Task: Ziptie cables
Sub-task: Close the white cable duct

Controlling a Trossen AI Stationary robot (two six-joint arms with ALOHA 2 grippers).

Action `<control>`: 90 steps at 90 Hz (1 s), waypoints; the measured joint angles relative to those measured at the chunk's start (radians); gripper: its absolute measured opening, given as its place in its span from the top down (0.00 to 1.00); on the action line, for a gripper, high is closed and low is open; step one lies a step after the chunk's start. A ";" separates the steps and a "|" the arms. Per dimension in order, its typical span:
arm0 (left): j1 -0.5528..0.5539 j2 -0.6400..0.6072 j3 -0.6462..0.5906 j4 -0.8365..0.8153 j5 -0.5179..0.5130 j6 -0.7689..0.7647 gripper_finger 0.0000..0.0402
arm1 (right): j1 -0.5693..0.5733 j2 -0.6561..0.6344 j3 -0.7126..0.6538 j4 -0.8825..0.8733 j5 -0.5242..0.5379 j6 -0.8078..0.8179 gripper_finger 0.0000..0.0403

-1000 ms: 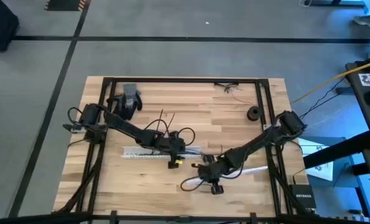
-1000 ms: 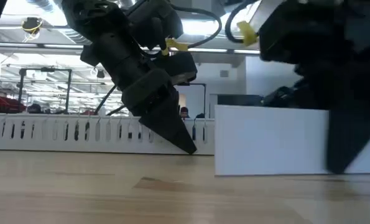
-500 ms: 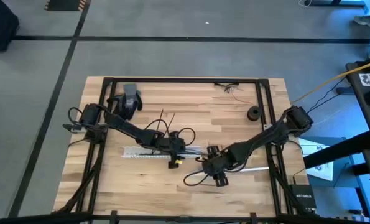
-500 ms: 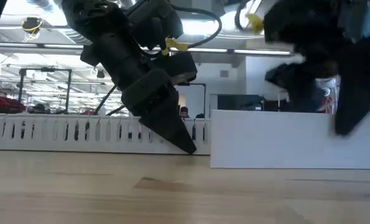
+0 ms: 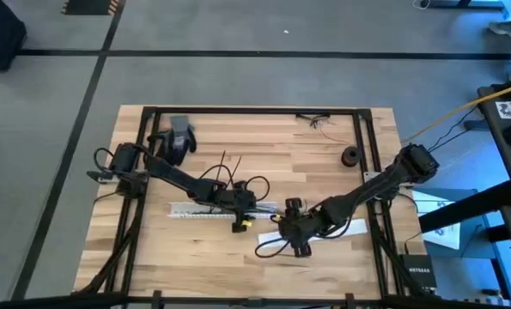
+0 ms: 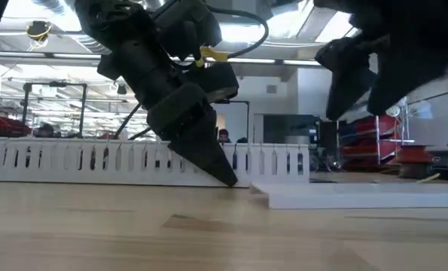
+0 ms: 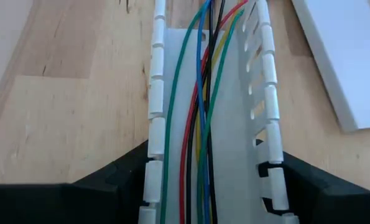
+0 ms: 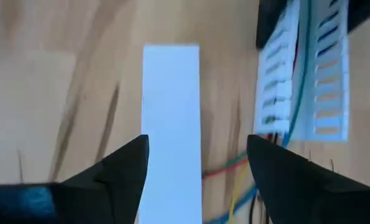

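The left arm reaches from the table's left edge diagonally toward the middle, its forearm pitched steeply down. The left gripper [image 5: 238,209] has its tip on the wooden table [image 5: 315,163], and in the left wrist view its fingers [image 7: 119,174] are spread to either side of the white slotted channel [image 7: 234,149], touching or nearly touching its outer walls.

The cables [image 7: 200,112], a bunch of green, blue, red, yellow and black wires, lie lengthwise inside that channel between its two slotted walls. The channel lies flat near the table's centre, running left to right in the high view.

The right arm extends from the table's right edge inward, elbow low, wrist just right of the channel's end. The right gripper [image 5: 291,230] hangs above the table with its fingers [image 8: 119,168] spread wide, gripping nothing. Between and beneath them lies a flat white strip [image 8: 170,124], resting on the table beside the channel.

A dark glove [image 5: 176,137] lies near the far left corner; a small black ring [image 5: 350,155] lies near the far right.
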 joint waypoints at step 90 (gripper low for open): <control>-0.004 0.001 -0.001 0.008 0.012 -0.003 0.41 | 0.091 0.120 -0.415 0.986 0.137 0.126 0.34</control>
